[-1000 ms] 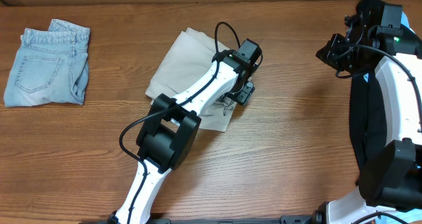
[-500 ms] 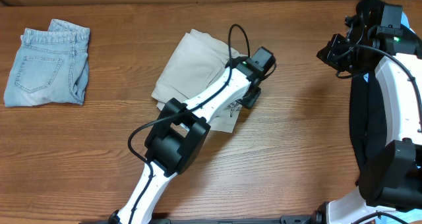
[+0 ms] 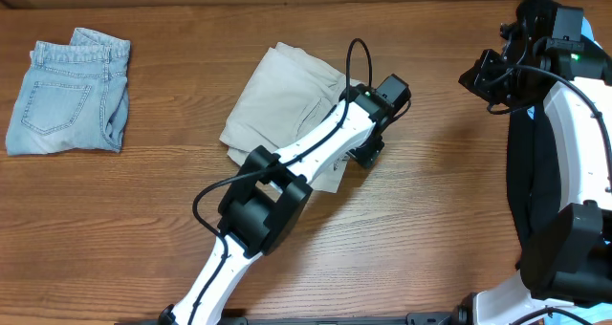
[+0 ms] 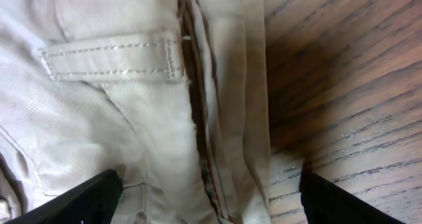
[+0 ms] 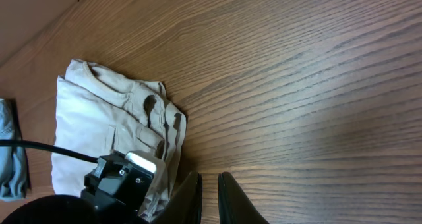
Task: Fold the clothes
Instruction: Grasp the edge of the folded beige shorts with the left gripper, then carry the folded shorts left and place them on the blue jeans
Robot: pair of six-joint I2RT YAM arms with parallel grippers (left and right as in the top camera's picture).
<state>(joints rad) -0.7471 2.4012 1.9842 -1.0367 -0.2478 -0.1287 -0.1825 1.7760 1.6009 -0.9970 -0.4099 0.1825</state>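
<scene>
Both left fingers [image 4: 92, 197] stand wide apart, gripping nothing; the beige shorts [image 4: 132, 118] lie on the worktop [image 4: 343, 85] directly beneath and between them, a stitched pocket flap ahead of the tips, the cloth's edge stopping short of one finger, which hangs over bare wood; the right fingers [image 5: 191, 194] hang well apart from the shorts, drawn narrow, almost touching, empty.
</scene>
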